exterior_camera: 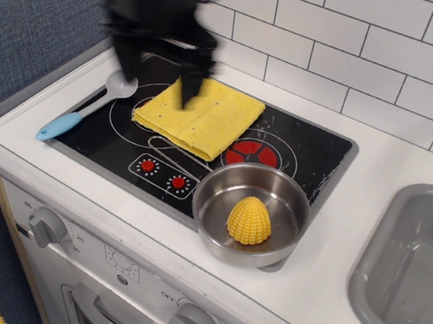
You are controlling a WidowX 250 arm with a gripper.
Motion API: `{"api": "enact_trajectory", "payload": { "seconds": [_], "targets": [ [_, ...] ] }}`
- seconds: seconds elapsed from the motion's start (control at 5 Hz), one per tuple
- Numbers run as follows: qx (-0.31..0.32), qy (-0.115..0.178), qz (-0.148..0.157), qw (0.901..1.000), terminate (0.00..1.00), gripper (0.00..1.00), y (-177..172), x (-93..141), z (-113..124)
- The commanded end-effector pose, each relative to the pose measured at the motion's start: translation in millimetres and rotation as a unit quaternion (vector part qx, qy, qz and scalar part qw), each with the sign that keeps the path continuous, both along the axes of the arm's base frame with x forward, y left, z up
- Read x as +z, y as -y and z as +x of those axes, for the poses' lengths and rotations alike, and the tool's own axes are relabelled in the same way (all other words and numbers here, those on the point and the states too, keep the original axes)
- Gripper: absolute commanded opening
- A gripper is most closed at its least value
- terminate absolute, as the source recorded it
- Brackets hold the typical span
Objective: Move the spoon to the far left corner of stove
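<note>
**A:** What's the setting?

**B:** A white tiled wall behind a white toy kitchen counter (409,169), with a blue-grey wall on the left. The stove (314,156) is set into the counter's left half, black glass with a grey rim, white ring outlines, a red burner (252,152) near its middle and red knobs (163,174) printed along its front edge. A grey sink (416,263) sits toward the counter's right edge.

**B:** Where's the spoon?

**A:** The spoon (87,106) lies flat along the stove's left edge. Its whitish round bowl points toward the back, and its light blue handle runs to the front left corner, the tip near the rim there. Nothing holds it.

**B:** And the arm?

**A:** The black gripper (155,73) hangs over the back left part of the stove, motion-blurred. Its two fingers (188,85) point down and stand spread apart, with nothing between them. One finger is above the spoon's bowl; the other is over the edge of the yellow cloth (207,116). Whether either touches anything, I cannot tell through the blur.

**B:** What else is on the stove?

**A:** The folded cloth lies just beside the spoon's bowl, toward the back. A steel bowl (218,210) at the front right corner overhangs the rim and holds a yellow toy corn (249,220).
</note>
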State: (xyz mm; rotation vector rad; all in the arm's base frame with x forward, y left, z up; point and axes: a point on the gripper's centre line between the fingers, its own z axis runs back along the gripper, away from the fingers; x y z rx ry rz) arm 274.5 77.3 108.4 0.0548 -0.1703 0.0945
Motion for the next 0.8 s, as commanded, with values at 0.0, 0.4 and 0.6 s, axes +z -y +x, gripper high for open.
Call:
{"api": "enact_trajectory", "payload": {
  "seconds": [0.0, 0.4, 0.6],
  "targets": [
    [0.039, 0.011, -0.026, 0.9989, 0.0, 1.0, -99.8, -22.8, -31.9],
    [-0.041, -0.038, 0.008, 0.9984, 0.0, 1.0, -117.7, -54.3, -11.5],
    [-0.046, -0.056, 0.019, 0.9972, 0.0, 1.0, -112.6, -66.8, -8.3]
  ]
}}
